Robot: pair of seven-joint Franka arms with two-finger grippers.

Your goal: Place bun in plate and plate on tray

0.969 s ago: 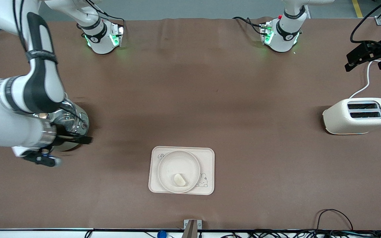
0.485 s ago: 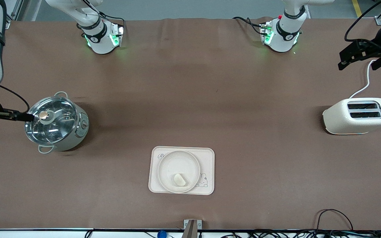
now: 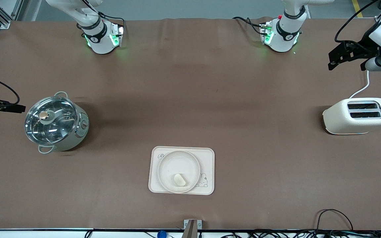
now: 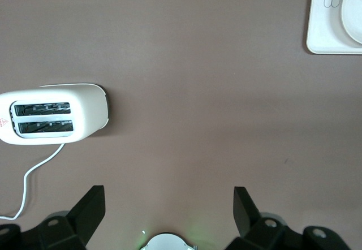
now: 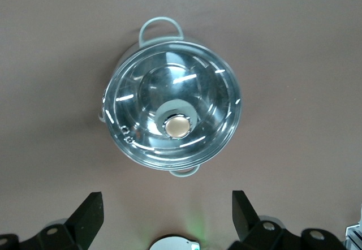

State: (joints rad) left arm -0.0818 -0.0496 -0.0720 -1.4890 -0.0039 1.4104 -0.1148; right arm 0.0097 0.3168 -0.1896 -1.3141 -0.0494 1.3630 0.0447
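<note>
Looking at the bun (image 3: 179, 179) first, I see the small, smooth, pale half-moon lump lying inside the plate (image 3: 168, 164), toward the edge nearer the front camera. The plate, a round, shallow cream dish with a raised rim, sits on the tray (image 3: 208, 156), a flat cream rectangle with rounded corners, a script word and a little bear drawing. From how things lie, I judge both placements done; what I have left is to park the arms clear, and no further grasp seems called for.

My left hand (image 3: 349, 59) hangs over the brown tabletop (image 3: 210, 99) at the left arm's end; in the left wrist view its fingers (image 4: 90, 207) stand wide apart with nothing between them. My right hand (image 5: 167, 210) is at the right arm's end, beside the pot, its fingers (image 5: 90, 210) likewise spread wide and holding nothing.

The tabletop covering looks matte and slightly creased. The pot (image 3: 56, 124) is a pale grey-green cooker with loop handles and a glass lid topped by a brassy knob. The toaster (image 3: 357, 115) is glossy cream, two-slotted, with a white cord trailing from it.
</note>
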